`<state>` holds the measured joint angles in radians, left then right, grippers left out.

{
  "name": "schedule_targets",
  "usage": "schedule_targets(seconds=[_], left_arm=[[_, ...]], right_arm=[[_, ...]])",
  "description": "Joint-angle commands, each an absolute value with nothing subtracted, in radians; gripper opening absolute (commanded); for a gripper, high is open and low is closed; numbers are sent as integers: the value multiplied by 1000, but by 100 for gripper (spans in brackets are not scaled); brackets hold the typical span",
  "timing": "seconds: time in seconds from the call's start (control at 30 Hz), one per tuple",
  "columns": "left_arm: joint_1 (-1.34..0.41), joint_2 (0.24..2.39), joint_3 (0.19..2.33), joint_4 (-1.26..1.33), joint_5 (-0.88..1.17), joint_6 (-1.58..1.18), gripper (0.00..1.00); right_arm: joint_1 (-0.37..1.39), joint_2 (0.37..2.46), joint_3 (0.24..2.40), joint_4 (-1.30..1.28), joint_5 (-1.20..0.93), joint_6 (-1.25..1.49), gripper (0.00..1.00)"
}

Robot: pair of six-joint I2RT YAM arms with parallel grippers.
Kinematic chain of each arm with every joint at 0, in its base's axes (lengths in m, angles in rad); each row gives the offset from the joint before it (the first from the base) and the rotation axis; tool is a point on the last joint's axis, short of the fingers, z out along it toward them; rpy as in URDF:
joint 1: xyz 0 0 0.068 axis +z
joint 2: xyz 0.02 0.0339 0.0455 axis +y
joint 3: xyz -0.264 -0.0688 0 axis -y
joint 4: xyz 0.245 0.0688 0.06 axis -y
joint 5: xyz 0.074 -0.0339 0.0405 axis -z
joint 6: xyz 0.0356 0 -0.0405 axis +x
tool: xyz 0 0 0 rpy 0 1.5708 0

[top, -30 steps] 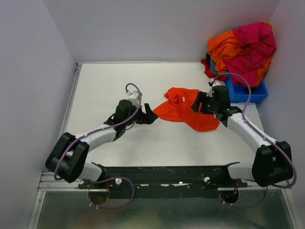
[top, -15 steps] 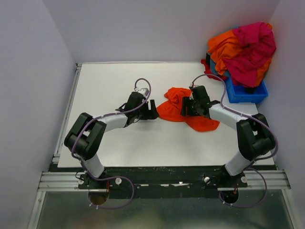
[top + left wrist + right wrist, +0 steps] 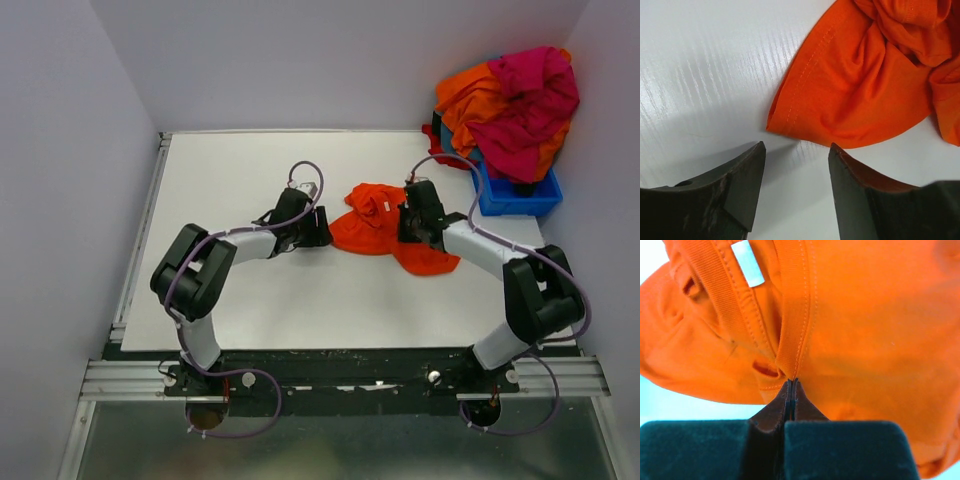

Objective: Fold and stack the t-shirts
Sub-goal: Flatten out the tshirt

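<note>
orange t-shirt point(image 3: 385, 228): lying crumpled on the white bench point(image 3: 230, 170), near its middle, between the two grippers; bunching up in folds around the neck.
left gripper point(image 3: 318, 232): sitting low over the bench at the shirt's left edge; jaws standing apart with nothing between them; pointing at a stitched hem corner just beyond the tips, not touching it.
right gripper point(image 3: 408, 222): reaching onto the shirt's right part; jaws pressing tight together, pinching a stitched fold of the orange fabric at the very tips.
white label point(image 3: 747, 262): showing by the neckband, beyond the right gripper's tips in the right wrist view.
pile of t-shirts point(image 3: 510, 100): heaping up in the blue bin point(image 3: 520, 200) at the bench's far right corner, well apart from the pinched shirt; magenta-pink lying on top, orange beneath and to the left, a bit of red hanging over the bin's left rim.
arms: bending inward from both sides, both wrists facing the orange t-shirt.
</note>
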<state>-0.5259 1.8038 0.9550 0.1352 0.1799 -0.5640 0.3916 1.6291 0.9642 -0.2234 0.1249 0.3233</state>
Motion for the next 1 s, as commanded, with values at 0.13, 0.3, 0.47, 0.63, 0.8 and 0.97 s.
schedule_targets(seconds=[0.13, 0.3, 0.47, 0.63, 0.8, 0.97], left_arm=[[-532, 1842, 1002, 80, 106, -549, 15], [-531, 1784, 982, 51, 13, -512, 0], [-500, 1675, 907, 44, -106, -492, 0], [-497, 1701, 922, 100, 87, -529, 61], [-505, 1788, 1011, 49, 107, -572, 66], [-509, 1896, 1091, 32, 158, -606, 65]], right_arm=[[396, 1372, 832, -137, 311, 370, 1], [358, 1224, 743, -103, 411, 439, 1], [149, 1112, 664, -106, 270, 543, 1], [130, 1101, 667, -95, 206, 529, 1], [130, 1118, 670, -97, 178, 523, 1], [130, 1106, 650, -67, 167, 520, 1]])
